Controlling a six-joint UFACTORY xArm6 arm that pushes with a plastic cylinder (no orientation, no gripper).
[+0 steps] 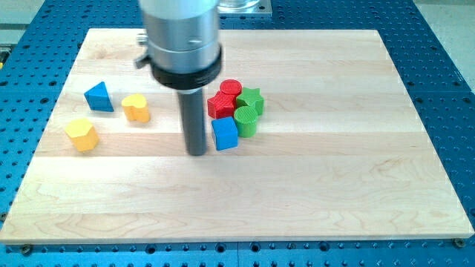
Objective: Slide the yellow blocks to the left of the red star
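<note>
Two yellow blocks lie at the view's left: a heart-shaped one (136,107) and a pentagon-like one (82,134) lower left of it. The red star (220,106) sits near the board's middle in a tight cluster, with a red cylinder (231,89) just above it. My tip (197,152) rests on the board just left of the blue cube (224,133), below and left of the red star, and well to the right of both yellow blocks. It touches no yellow block.
A blue triangle (98,97) lies left of the yellow heart. A green star (251,99) and a green cylinder (246,120) sit right of the red star. The wooden board (334,170) lies on a blue perforated table.
</note>
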